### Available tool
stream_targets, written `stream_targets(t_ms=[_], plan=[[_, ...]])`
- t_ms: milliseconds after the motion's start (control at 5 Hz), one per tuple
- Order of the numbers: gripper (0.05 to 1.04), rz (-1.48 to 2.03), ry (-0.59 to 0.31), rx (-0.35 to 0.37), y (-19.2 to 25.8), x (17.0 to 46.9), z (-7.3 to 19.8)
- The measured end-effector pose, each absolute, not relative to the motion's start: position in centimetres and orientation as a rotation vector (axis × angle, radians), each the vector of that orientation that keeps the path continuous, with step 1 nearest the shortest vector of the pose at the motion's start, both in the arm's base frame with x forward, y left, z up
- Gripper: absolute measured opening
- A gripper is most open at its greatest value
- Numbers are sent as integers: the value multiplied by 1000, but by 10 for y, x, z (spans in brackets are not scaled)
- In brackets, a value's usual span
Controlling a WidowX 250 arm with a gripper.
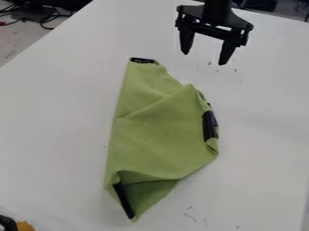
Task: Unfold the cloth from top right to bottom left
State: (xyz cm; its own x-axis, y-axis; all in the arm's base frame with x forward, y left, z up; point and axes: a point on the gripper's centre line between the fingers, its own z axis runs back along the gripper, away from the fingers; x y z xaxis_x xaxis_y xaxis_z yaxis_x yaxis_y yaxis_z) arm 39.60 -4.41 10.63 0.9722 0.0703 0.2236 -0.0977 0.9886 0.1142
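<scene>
A green cloth [160, 131] lies folded and wrinkled on the white table [54, 122]. It has black patches at its top tip, along its right side and at its lower left, where an edge curls over darker green fabric. Above and to the right of the cloth's top hangs my black gripper [205, 57], apart from it. Its two fingers are spread wide with nothing between them.
The corner of a black and orange object [24, 226] shows at the bottom left. Dark cables [45, 19] lie beyond the table's upper left edge. Small dark marks dot the tabletop below the gripper and near the bottom.
</scene>
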Motion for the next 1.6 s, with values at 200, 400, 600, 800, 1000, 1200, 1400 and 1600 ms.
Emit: stream_targets(t_ms=[200, 400, 600, 800, 1000, 1200, 1400, 1600], plan=[[1001, 84, -182, 130, -45, 393, 92], [1001, 98, -172, 121, -52, 389, 88], [1001, 104, -137, 117, -64, 381, 87], [1001, 167, -96, 101, -66, 370, 75], [1001, 228, -47, 87, -69, 353, 55], [1001, 249, -26, 61, -72, 342, 40], [1001, 251, -10, 30, -74, 339, 37], [1001, 256, -1, 19, -76, 338, 37]])
